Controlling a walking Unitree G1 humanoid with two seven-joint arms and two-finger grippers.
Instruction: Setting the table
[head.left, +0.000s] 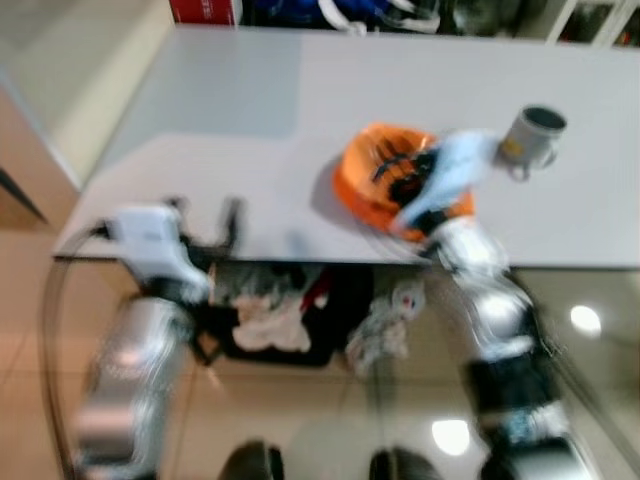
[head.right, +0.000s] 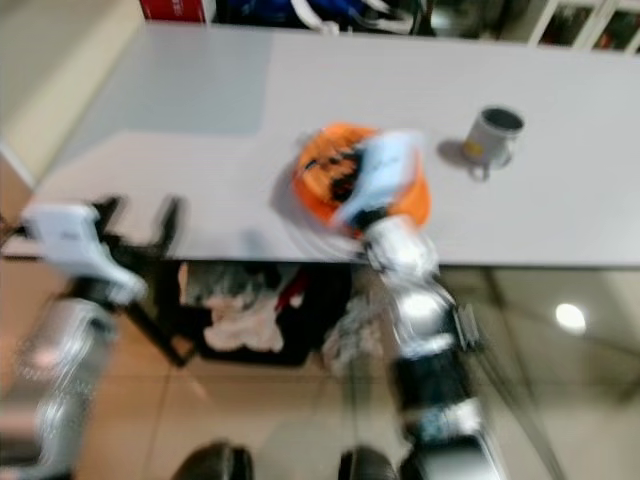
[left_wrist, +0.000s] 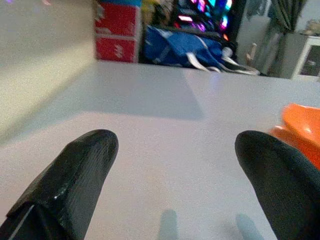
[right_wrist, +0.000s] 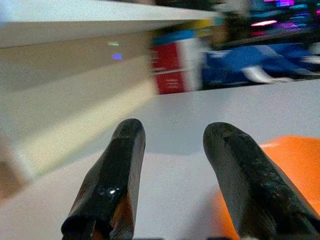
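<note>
An orange bowl (head.left: 375, 185) sits near the front middle of the grey table (head.left: 250, 130). A grey mug (head.left: 532, 135) stands to its right. My right gripper (head.left: 400, 172) hangs over the bowl, open, with nothing between its fingers (right_wrist: 125, 150); the orange bowl (right_wrist: 290, 165) lies just below and beside them. My left gripper (head.left: 205, 215) is at the table's near left edge, open and empty, its fingers (left_wrist: 85, 165) wide apart over bare tabletop. The head views are blurred.
Under the table's front edge stands a dark basket of cloths (head.left: 270, 320). A red box (left_wrist: 116, 30) and a blue bag (left_wrist: 180, 47) lie beyond the far edge. Bare tabletop stretches left of the bowl. Tiled floor (head.left: 320, 420) lies below.
</note>
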